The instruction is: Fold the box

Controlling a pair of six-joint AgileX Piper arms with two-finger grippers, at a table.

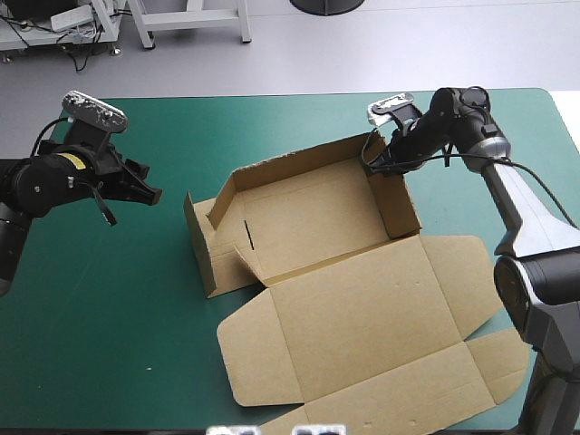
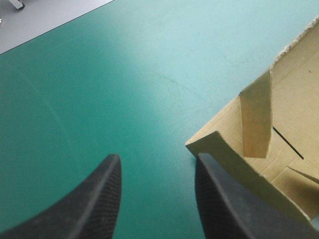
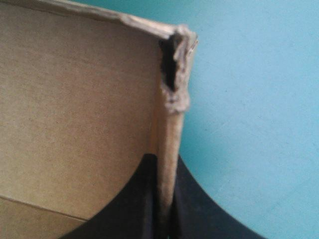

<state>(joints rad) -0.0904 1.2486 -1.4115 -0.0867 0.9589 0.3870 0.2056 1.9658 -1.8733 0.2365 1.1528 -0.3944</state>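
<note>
Gripping the box [image 3: 75, 99] wall between the right fingers [image 3: 137, 204]; holding the left fingers [image 2: 94, 199] apart, its corner just ahead.

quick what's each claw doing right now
left claw: open, holding nothing, just beside a corner of the brown cardboard box.
right claw: shut on the box's right wall, near its far corner.
</note>
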